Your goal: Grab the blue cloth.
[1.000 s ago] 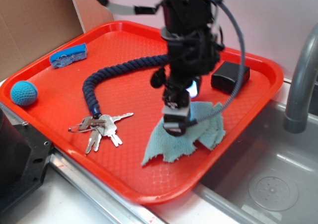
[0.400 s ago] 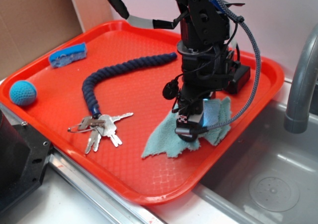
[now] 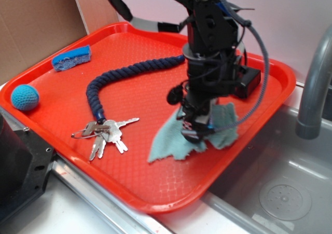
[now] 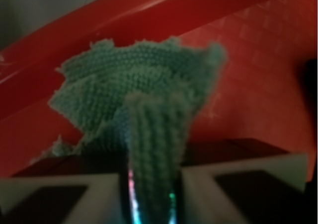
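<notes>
The blue cloth [image 3: 174, 140], a pale teal woven rag with frayed edges, lies at the right front of the red tray [image 3: 129, 177]. My gripper [image 3: 194, 133] is down on its middle and shut on a pinched fold of it. In the wrist view the cloth [image 4: 139, 85] spreads out ahead, and a ridge of it runs back between my closed jaws at the gripper [image 4: 151, 194]. The cloth's middle is pulled up slightly while its edges rest on the tray.
A dark navy rope [image 3: 119, 76] curves across the tray's middle to a bunch of keys [image 3: 104, 133]. A black box [image 3: 248, 83] sits behind the arm. A blue sponge piece [image 3: 71, 57] and a teal ball [image 3: 24, 97] lie left. A sink [image 3: 280, 187] and tap [image 3: 314, 88] are right.
The gripper closed on the cloth and bunched its middle into a fold. The arm shifted slightly right and the cloth was drawn in under it.
</notes>
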{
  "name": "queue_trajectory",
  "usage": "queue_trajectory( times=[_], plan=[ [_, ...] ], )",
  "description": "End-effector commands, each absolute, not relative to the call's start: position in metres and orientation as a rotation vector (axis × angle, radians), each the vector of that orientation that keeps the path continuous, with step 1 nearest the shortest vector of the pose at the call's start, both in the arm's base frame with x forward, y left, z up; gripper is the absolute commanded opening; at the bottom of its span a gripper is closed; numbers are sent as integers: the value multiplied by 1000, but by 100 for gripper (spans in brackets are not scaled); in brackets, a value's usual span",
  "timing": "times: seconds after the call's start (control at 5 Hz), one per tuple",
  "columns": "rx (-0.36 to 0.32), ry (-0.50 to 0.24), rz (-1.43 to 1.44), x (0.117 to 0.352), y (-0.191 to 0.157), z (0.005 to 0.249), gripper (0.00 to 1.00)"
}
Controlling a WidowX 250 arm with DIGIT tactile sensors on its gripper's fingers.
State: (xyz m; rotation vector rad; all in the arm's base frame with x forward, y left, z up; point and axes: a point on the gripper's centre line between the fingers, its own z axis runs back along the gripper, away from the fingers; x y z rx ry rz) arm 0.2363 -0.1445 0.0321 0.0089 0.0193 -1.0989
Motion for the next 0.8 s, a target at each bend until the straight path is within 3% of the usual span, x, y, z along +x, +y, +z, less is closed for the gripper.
queue_trajectory(
  times=[0.0,0.4,0.6],
  plan=[
    [34,-131,-710,161,-106,142,0],
    [103,-102,-214,153,-45,239,0],
    [95,-50,34,164,-23,246,0]
  ],
)
